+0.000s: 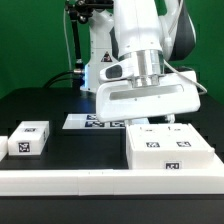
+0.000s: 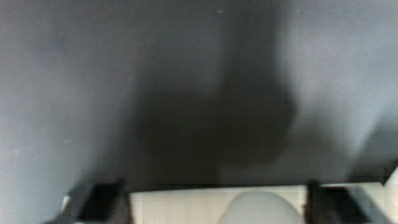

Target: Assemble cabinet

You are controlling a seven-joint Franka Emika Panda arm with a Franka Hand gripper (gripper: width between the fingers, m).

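A robotics lab is indicated by a white robot arm [image 1: 140,40] set over a black table [image 1: 40,105] before a green backdrop [image 1: 25,40], with black-and-white square tags printed on the marker board [image 1: 85,121] and the cabinet [image 1: 170,150].

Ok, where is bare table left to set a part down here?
Bare black table lies between the small tagged block and the cabinet, behind the long rail; more lies behind that block. Crowded around the marker board, where the arm hangs.
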